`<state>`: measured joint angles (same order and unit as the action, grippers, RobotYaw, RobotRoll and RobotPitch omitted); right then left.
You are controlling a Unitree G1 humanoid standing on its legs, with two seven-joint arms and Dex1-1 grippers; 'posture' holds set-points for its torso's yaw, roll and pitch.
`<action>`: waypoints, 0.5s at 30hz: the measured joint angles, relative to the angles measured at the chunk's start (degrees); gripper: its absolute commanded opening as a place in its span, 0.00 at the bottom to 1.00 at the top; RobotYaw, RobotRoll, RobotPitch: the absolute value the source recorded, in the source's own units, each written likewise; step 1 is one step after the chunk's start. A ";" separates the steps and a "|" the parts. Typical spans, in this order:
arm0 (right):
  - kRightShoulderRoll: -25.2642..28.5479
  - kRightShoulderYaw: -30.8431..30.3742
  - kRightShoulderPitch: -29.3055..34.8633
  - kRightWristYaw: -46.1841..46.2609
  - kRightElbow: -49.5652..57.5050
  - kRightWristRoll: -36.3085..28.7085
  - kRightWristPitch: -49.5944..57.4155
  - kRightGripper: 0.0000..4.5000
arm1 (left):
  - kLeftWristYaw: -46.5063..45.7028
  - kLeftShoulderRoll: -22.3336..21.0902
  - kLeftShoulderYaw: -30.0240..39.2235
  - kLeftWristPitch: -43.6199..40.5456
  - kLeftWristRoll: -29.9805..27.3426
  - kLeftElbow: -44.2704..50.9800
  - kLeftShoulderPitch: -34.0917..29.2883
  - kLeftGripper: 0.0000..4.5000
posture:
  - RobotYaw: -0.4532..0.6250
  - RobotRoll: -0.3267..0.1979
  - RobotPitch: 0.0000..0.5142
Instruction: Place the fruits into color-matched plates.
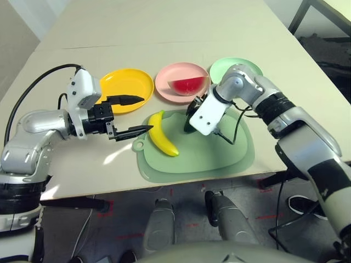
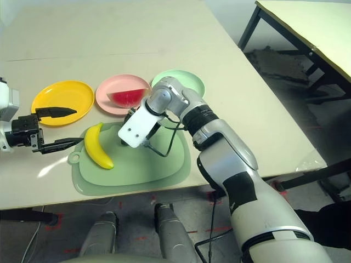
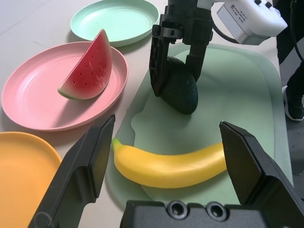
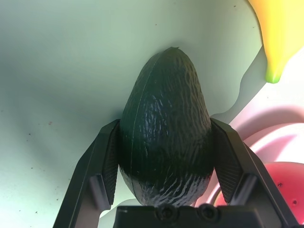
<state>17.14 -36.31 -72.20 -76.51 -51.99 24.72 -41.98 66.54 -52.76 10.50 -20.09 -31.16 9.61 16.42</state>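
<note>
One yellow plate (image 1: 127, 90) at left on surface (image 1: 120, 49), bare. Left gripper (image 3: 167, 124) just beside banana (image 3: 171, 167), fingers spread, grasping nothing; banana lies on green mat (image 1: 205, 156). Watermelon wedge (image 1: 188, 86) on pink plate (image 1: 170, 76). Right gripper (image 4: 165, 135) over mat, fingers closed around avocado (image 4: 166, 128). Mint plate (image 1: 237, 62) farthest right, beyond mat.

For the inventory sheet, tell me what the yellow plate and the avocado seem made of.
Yellow plate: probably matte plastic, judging by its even colour and smooth rim.
Avocado: likely moulded plastic or foam, semi-glossy; highlights catch its wrinkled skin.
</note>
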 measured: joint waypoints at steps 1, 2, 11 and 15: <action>0.01 0.01 0.00 -0.27 0.07 -0.12 0.19 0.67 | 0.00 0.00 0.00 0.00 0.00 0.00 0.00 1.00 | 0.51 0.62 0.40; 0.01 0.03 0.01 -0.54 0.20 -0.25 0.50 0.67 | 0.00 0.00 0.00 0.00 0.01 0.00 0.00 1.00 | 0.51 0.62 0.40; 5.49 3.17 -5.88 -6.24 -1.17 -4.00 6.18 0.67 | -1.53 1.58 -0.02 -0.68 -0.58 0.06 0.36 1.00 | 0.49 0.62 0.39; 8.06 4.15 -10.63 -2.12 -7.01 -2.13 8.46 0.67 | -3.43 3.43 -0.30 -0.90 -0.68 0.66 1.78 1.00 | 0.47 0.62 0.38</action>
<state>25.20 -32.16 -82.83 -78.63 -59.00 22.59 -33.52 63.11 -49.33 10.20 -20.99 -31.84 10.26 18.20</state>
